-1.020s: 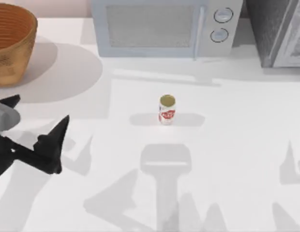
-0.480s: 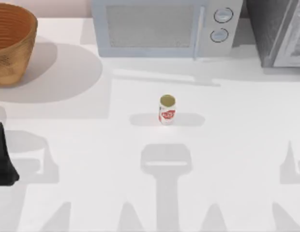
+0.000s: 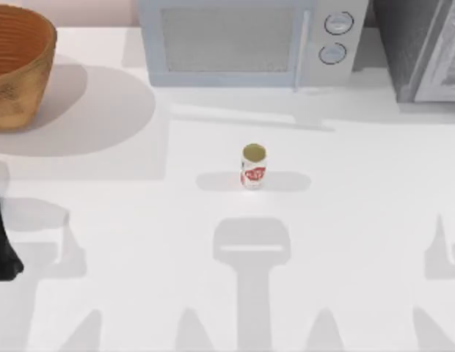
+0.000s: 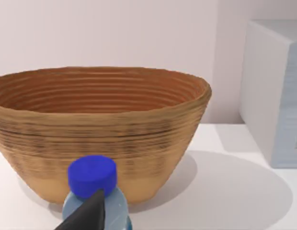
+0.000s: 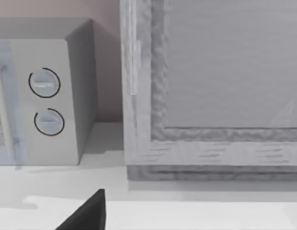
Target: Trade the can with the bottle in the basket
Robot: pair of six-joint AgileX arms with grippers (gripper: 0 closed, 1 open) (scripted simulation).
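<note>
The can (image 3: 253, 167), white with red markings and a golden top, stands upright mid-table in the top view. The orange-brown wicker basket (image 3: 18, 70) sits at the far left corner. Seen from the left wrist, the basket (image 4: 100, 124) holds nothing that I can see. A clear bottle (image 4: 95, 194) with a blue cap stands upright just in front of the basket's wall, outside it. My left gripper (image 3: 0, 235) is at the table's left edge, open, one finger (image 4: 88, 214) showing in front of the bottle. My right gripper (image 5: 88, 213) is parked facing the back right corner.
A pale grey microwave (image 3: 249, 40) lines the back of the table, with its dials (image 5: 45, 103) in the right wrist view. A grey cabinet (image 3: 426, 48) stands at the back right. Bare white tabletop surrounds the can.
My left arm has pulled back to the left, from reaching over the table to sitting at its left edge. The can and basket have not moved.
</note>
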